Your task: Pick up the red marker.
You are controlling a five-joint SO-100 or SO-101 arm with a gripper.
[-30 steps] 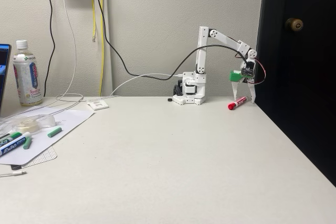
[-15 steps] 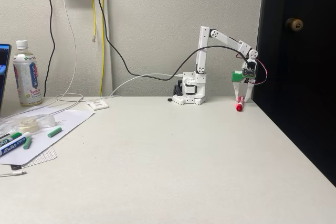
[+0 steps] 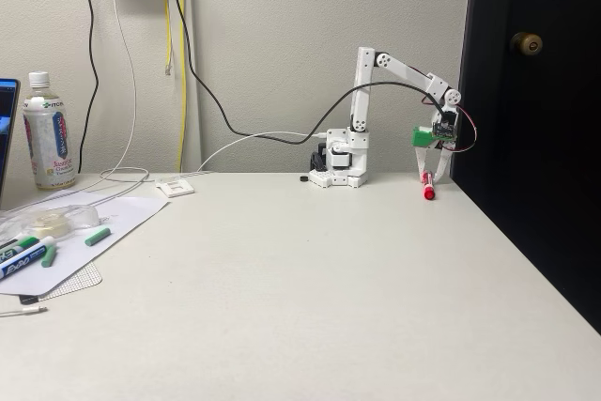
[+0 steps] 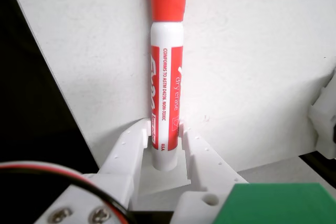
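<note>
The red marker (image 3: 428,187) is at the far right of the table, close to the dark door, with its red cap pointing toward the fixed camera. My gripper (image 3: 429,174) hangs straight down over it and is shut on its white end. In the wrist view the marker (image 4: 167,77) runs straight up the picture, red cap at the top, and the white fingers (image 4: 131,148) of my gripper (image 4: 164,129) press both sides of the barrel's lower end. I cannot tell whether the marker touches the table.
At the left lie a green-capped marker and a blue one (image 3: 23,256) on a sheet of paper, beside a tape roll (image 3: 52,223) and a bottle (image 3: 49,133). Cables trail along the wall. The table's right edge (image 3: 526,251) borders the dark door.
The marker lay aslant between open fingers a second ago. It has swung round to point toward the fixed camera, and the fingers have closed on it.
</note>
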